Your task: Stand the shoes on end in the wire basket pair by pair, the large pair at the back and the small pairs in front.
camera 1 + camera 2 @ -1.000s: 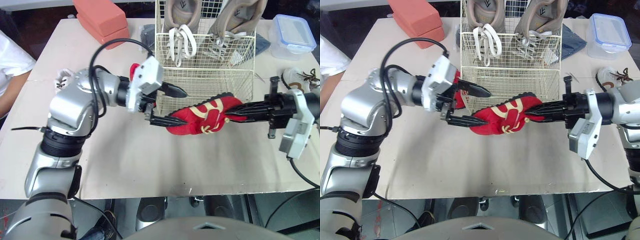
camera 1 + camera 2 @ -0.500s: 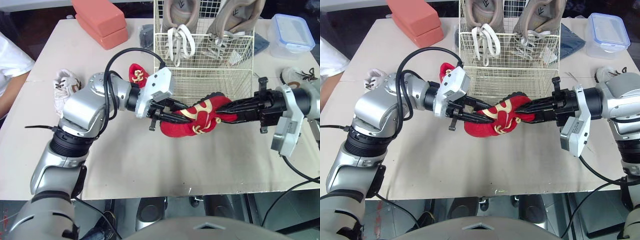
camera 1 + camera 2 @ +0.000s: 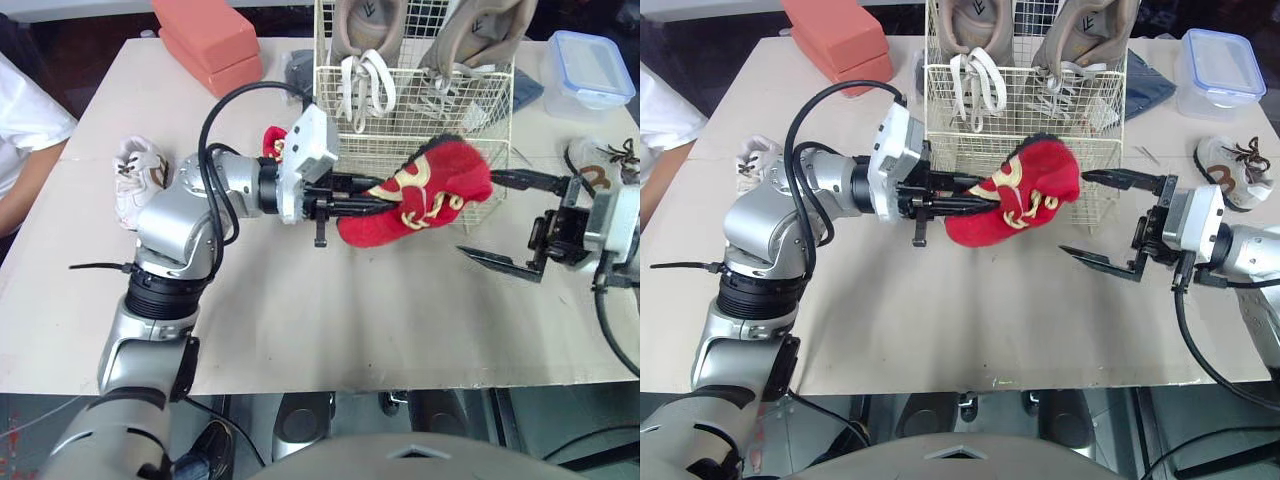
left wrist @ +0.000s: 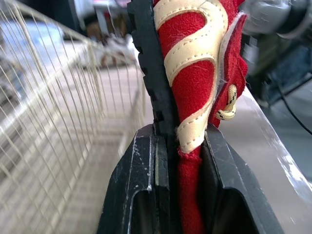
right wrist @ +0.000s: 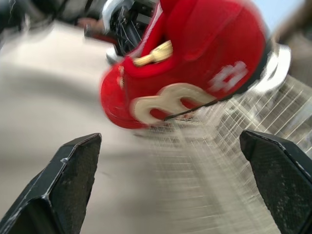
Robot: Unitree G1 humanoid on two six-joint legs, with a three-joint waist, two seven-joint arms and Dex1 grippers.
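Note:
My left gripper [image 3: 372, 196] is shut on a red shoe with cream trim [image 3: 425, 190], its fingers [image 4: 141, 170] clamping the sole and upper. The shoe hangs tilted in the air in front of the cream wire basket [image 3: 410, 72]. My right gripper [image 3: 478, 213] stands open just right of the shoe, apart from it, with nothing between its fingers [image 5: 73, 165]. Two large beige shoes [image 3: 365, 30] stand on end at the basket's back. A second red shoe [image 3: 272, 140] lies behind my left wrist. A small white shoe [image 3: 135, 175] lies at the table's left and another [image 3: 600, 155] at the right.
A salmon box [image 3: 210, 45] sits at the back left. At the back right stands a clear container with a blue lid [image 3: 590, 65]. Dark cloth [image 3: 295, 65] lies beside the basket. A person's white sleeve [image 3: 25, 120] shows at the far left.
My left gripper shut on the red shoe and lifted it up toward the basket front. My right gripper let go of the shoe, opened wide and drew back to the right.

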